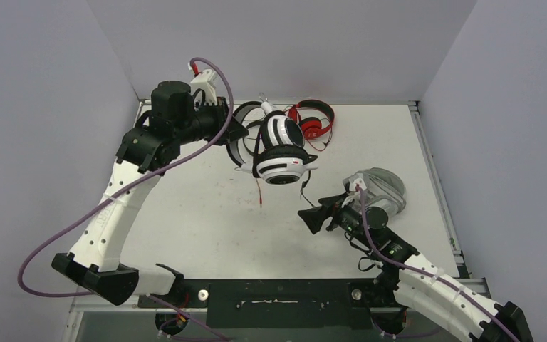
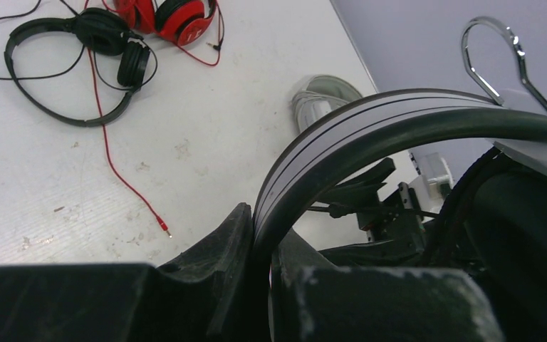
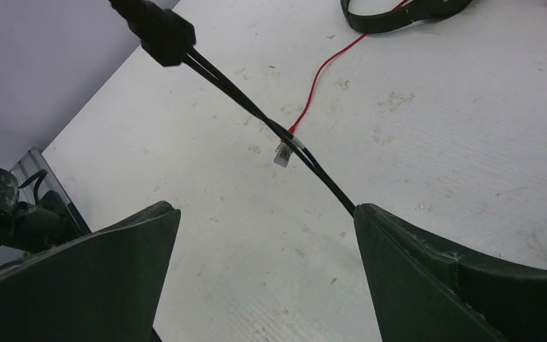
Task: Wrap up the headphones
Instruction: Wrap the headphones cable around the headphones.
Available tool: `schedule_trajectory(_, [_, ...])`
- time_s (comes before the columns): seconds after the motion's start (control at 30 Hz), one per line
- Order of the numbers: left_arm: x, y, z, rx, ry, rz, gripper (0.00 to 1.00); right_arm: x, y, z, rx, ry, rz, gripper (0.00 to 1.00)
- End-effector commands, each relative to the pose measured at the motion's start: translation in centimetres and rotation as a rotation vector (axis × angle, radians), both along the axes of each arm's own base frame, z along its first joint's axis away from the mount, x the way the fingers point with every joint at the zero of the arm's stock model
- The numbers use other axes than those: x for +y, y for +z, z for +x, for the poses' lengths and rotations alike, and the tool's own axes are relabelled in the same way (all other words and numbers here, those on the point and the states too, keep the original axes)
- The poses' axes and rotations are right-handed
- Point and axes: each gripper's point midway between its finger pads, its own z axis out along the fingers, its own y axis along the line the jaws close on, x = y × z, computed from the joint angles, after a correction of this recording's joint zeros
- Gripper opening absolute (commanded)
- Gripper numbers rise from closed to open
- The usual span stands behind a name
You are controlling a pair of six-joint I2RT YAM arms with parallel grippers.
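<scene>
My left gripper [image 1: 241,135] [image 2: 263,222] is shut on the headband [image 2: 342,142] of the white-and-black headphones [image 1: 281,148] and holds them lifted over the back middle of the table. Their thin black cable [image 3: 256,110] hangs down to my right gripper [image 1: 309,216] [image 3: 267,210]. That gripper is open, and the cable runs against the tip of its right finger, not between the jaws. The red headphones [image 1: 315,121] [image 2: 164,14] lie at the back. The black headphones [image 2: 78,57] lie next to them. The light grey headphones [image 1: 382,189] [image 2: 324,96] lie beside my right arm.
The red cable [image 2: 114,164] trails forward across the white table [image 1: 199,214] and ends in a plug [image 1: 260,204]. It also shows in the right wrist view [image 3: 324,68]. Grey walls close in the table on three sides.
</scene>
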Motion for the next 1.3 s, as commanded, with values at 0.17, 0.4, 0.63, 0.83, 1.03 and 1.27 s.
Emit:
schedule_trajectory(0.17, [-2.1, 7.9, -0.8, -0.083, -0.077, -0.206, 0.00, 2.5, 4.2, 3.1, -0.203, 0.024, 0.070, 0.97])
schedule_trajectory(0.4, [-2.3, 9.8, -1.0, -0.109, -0.084, -0.258, 0.00, 4.9, 5.2, 4.1, -0.240, 0.098, 0.100, 0.80])
schedule_trajectory(0.63, [-2.3, 10.3, -0.8, -0.110, -0.082, -0.275, 0.00, 6.6, 6.8, 3.3, -0.257, 0.193, 0.131, 0.52])
schedule_trajectory(0.83, [-2.0, 9.1, -0.3, -0.092, -0.071, -0.261, 0.00, 5.4, 8.4, 3.7, -0.277, 0.131, 0.103, 0.05])
schedule_trajectory(1.03, [-1.9, 7.5, 0.0, -0.069, -0.076, -0.249, 0.00, 2.4, 10.8, 6.1, -0.282, -0.058, 0.009, 0.00])
schedule_trajectory(1.27, [-0.9, 3.5, -0.6, -0.079, -0.086, -0.131, 0.00, -4.1, 16.1, 11.4, -0.252, -0.412, -0.117, 0.00])
